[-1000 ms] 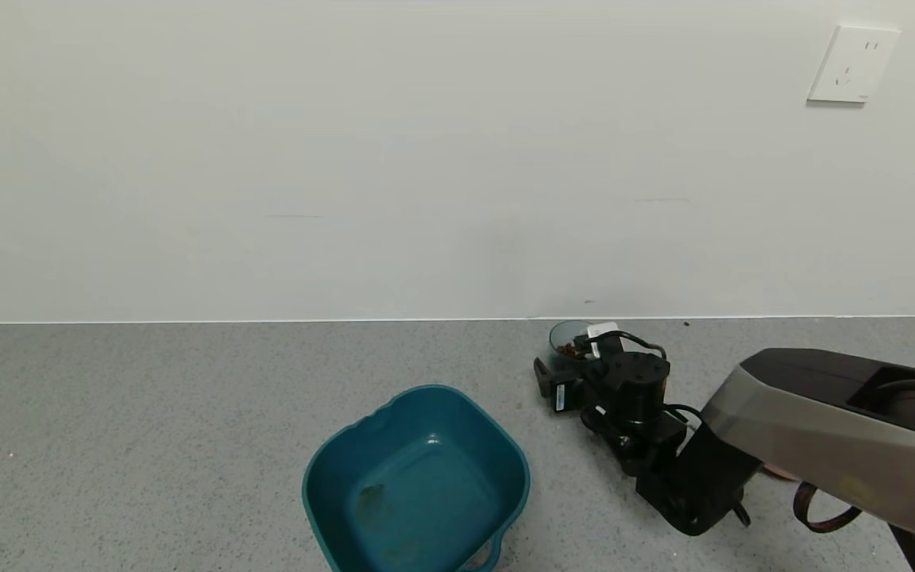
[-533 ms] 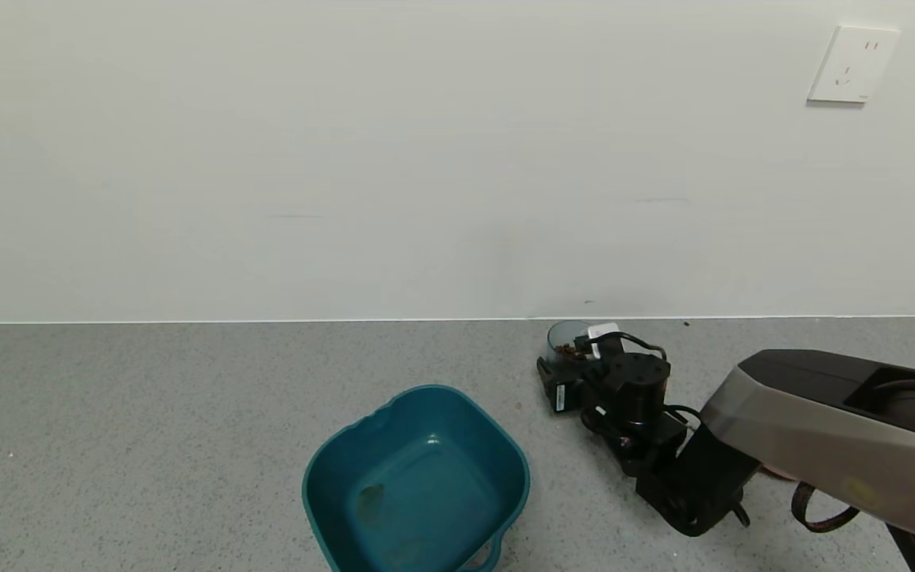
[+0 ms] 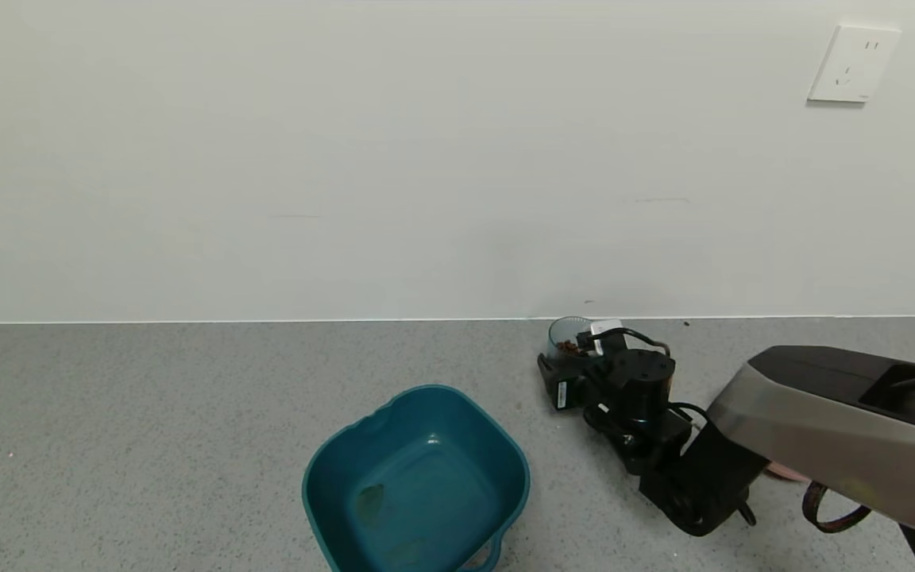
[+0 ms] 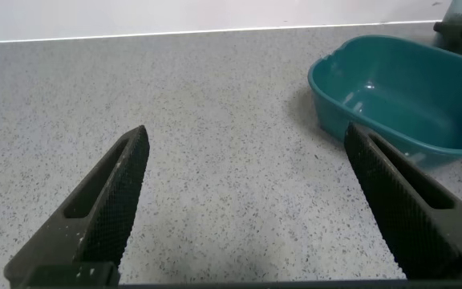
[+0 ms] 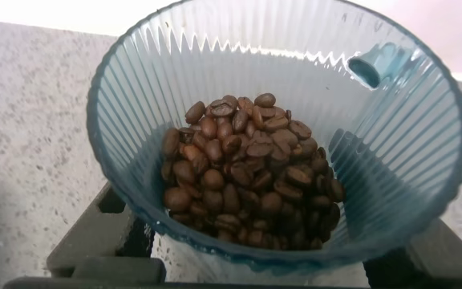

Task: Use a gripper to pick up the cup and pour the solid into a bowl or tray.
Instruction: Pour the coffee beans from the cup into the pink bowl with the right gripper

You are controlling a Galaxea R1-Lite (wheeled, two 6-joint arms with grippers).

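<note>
Cup [image 3: 568, 335] first: it stands far back on the grey speckled floor [image 3: 148, 445], close to the foot of the white wall [image 3: 346, 159], upright. It is a small ribbed thing of translucent blue-grey plastic, with a little pale blue tab [image 5: 375, 64] on its rim, and the right wrist view looks straight down into it, where a heap of glossy brown coffee beans [image 5: 247, 172] covers the bottom.

Going from the left: the left gripper [image 4: 247, 209] hangs well above bare floor with its two ridged black fingers spread wide apart and nothing between them. Next comes the dark teal tub [image 3: 416, 481], squarish with a handle at its near edge, sitting well apart from the cup. Right of it, the right gripper [image 3: 573, 361] reaches from its silver-grey arm [image 3: 831, 433], and its dark fingers [image 5: 95, 241] sit against either side of the cup's base, clamped on it. A white wall socket [image 3: 853, 63] sits high at the far right.
</note>
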